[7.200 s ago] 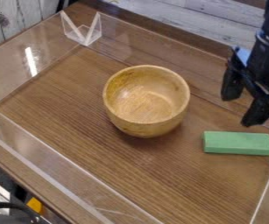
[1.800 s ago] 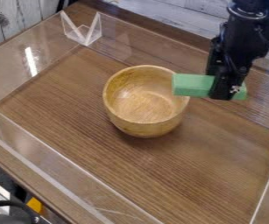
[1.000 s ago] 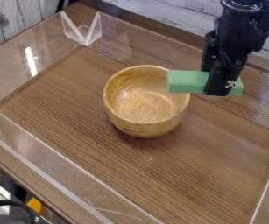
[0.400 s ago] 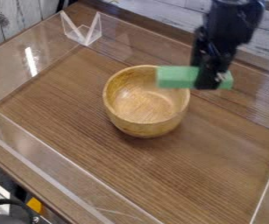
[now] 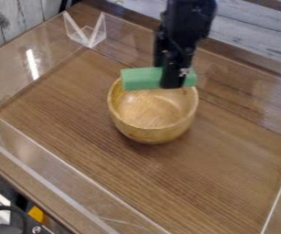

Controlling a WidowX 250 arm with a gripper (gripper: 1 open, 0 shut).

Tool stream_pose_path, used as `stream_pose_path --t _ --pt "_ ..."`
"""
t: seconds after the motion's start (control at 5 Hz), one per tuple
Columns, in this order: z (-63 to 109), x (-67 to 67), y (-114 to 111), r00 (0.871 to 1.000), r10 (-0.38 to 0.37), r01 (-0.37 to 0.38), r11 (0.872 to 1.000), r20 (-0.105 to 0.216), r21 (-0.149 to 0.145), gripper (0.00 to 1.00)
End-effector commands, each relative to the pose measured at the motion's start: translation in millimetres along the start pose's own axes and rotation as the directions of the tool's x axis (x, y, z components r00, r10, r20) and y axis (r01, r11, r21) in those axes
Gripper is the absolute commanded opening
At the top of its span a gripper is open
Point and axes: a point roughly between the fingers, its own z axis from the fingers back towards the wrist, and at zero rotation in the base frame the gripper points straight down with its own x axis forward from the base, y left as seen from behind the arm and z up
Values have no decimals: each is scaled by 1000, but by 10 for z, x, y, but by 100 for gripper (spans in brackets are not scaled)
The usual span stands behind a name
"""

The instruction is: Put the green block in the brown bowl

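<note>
Now | claw squeezes the green block, up over the brown bowl | risk: block is long, could land on the rim and tip out onto the surface

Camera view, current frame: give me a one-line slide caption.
Gripper holds the green block level above the brown bowl, block not yet released.

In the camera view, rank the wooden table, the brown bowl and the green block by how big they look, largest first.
1. Wooden table, filling most of the view.
2. Brown bowl.
3. Green block, clearly smallest, though it is held above the bowl, so nearness to the camera could skew its apparent size slightly.
</note>
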Motion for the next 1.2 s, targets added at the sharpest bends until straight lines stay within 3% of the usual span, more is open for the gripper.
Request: stream_pose_path --t 0.0,0.8,1.0 --pt "136 -76 92 998 30 -33 998 57 51 0" --pt "-297 -94 114 998 53 -53 999 16 8 0" --pt "-349 -81 102 999 49 -49 999 6 5 100"
